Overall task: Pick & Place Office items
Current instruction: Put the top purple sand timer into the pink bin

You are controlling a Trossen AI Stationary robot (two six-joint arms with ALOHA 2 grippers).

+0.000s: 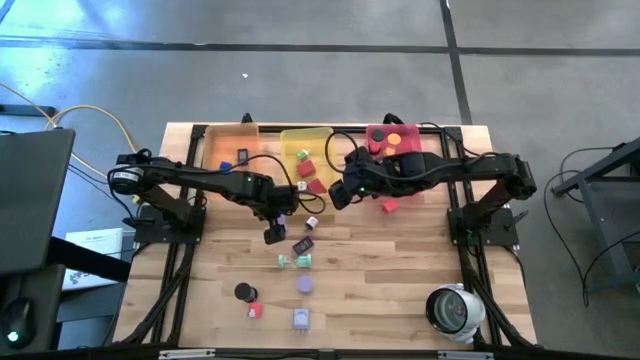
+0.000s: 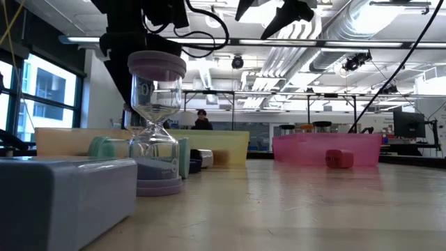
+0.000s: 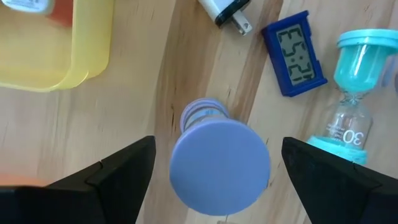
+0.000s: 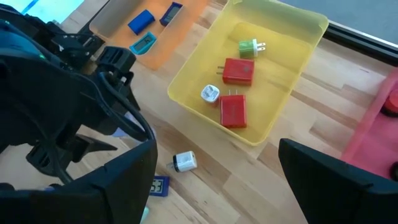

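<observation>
A lavender hourglass (image 3: 221, 168) stands upright on its base on the wooden table (image 1: 400, 290), also seen in the low view (image 2: 157, 125). My left gripper (image 1: 274, 228) hangs open just above it, pointing steeply down. One finger (image 3: 118, 171) stands on either side of the hourglass's round top, with a gap on both sides. My right gripper (image 1: 340, 195) waits open in the air near the yellow tray (image 4: 292, 93), with nothing between its fingers. Beside the hourglass are a white charger (image 3: 225, 11), a blue digital clock (image 3: 293, 53) and a teal hourglass (image 3: 351, 93) on its side.
Orange (image 1: 222, 150), yellow (image 1: 318, 133) and pink (image 1: 435, 140) trays line the far edge; the yellow one holds red, green and white chargers. Loose on the table: a red cube (image 1: 389, 206), a second lavender hourglass (image 1: 305, 285), a black-topped upright object, a lavender cube (image 1: 301, 319). A white round device (image 1: 455, 308) sits near right.
</observation>
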